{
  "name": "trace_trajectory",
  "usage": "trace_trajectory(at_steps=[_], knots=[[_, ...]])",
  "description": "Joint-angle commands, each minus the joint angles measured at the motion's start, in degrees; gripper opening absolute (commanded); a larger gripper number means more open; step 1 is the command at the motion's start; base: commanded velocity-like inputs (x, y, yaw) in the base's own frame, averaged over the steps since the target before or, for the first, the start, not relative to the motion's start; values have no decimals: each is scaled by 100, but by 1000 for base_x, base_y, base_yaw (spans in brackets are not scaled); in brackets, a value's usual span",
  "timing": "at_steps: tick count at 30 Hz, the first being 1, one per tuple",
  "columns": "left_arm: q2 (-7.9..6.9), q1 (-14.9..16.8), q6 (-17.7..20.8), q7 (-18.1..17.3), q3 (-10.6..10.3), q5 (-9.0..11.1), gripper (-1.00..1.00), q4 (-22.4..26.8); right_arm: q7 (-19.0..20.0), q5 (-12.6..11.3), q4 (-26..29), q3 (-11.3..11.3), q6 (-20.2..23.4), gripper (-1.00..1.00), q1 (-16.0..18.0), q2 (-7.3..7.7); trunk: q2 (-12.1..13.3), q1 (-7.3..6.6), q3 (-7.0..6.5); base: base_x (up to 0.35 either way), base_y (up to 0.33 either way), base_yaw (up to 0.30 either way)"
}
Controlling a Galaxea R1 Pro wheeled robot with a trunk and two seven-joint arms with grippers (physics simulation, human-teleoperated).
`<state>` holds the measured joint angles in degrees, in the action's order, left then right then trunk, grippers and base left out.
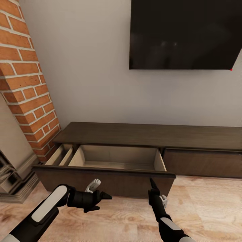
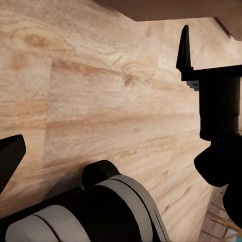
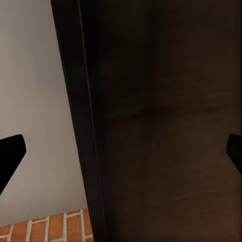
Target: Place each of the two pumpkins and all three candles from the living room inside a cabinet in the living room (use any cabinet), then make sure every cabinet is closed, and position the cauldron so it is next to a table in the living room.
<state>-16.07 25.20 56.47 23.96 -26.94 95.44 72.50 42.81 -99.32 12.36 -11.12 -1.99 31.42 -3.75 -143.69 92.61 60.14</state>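
Both my pincers hang empty and spread: my left gripper (image 1: 101, 200) over pale wood floor (image 2: 101, 91), my right gripper (image 1: 153, 187) pointing up just before the cabinet (image 1: 151, 134). Its pulled-out left drawer (image 1: 111, 159), pale inside, lies beyond both. My right wrist camera sees dark wood close up; my head camera alone shows the black screen (image 1: 185, 33) farther off.

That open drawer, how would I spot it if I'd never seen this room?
Under the wall-mounted black TV runs a long, low dark-brown cabinet. Its left drawer, nearest the brick column, is pulled out, pale and empty inside; the right drawer front is shut.
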Motion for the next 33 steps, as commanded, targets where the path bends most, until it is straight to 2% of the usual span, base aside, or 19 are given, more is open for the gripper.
trace_trajectory(at_steps=[1, 4, 11, 17, 20, 27, 33], knots=[[-3, 7, -4, 59, -11, 61, 100, 7, 9, -52, -2, -48, -21, 100, 4, 0, -2, -2, 5, -17, 0, 0], [-2, 8, -4, 40, -11, 62, 100, 56, -29, -52, 10, -58, -13, 100, 4, 3, -2, -2, 5, -7, 0, 0], [-1, 11, 1, 27, 46, 121, 100, 82, -85, -60, 53, -71, 4, 100, 4, -2, 7, -20, -150, -1, 0, 0], [-1, 23, 4, 88, 40, 137, 100, 322, -252, -62, 94, -77, 14, 100, 4, -2, 15, -35, -283, 0, 0, 0], [-1, 30, 4, 97, 39, 135, 100, 326, -282, -56, 51, -81, 181, 100, 1, 15, 19, -43, -349, -90, 0, 0], [2, 45, 4, 101, 42, 146, 100, 321, -290, -20, -592, -90, 822, 100, -92, 16, 28, -61, -504, -157, 0, 0], [1, 53, 4, 103, 39, 229, 100, 325, -300, -20, -1136, -92, 990, 100, -101, 15, 36, -76, -637, -194, 43, 0]])
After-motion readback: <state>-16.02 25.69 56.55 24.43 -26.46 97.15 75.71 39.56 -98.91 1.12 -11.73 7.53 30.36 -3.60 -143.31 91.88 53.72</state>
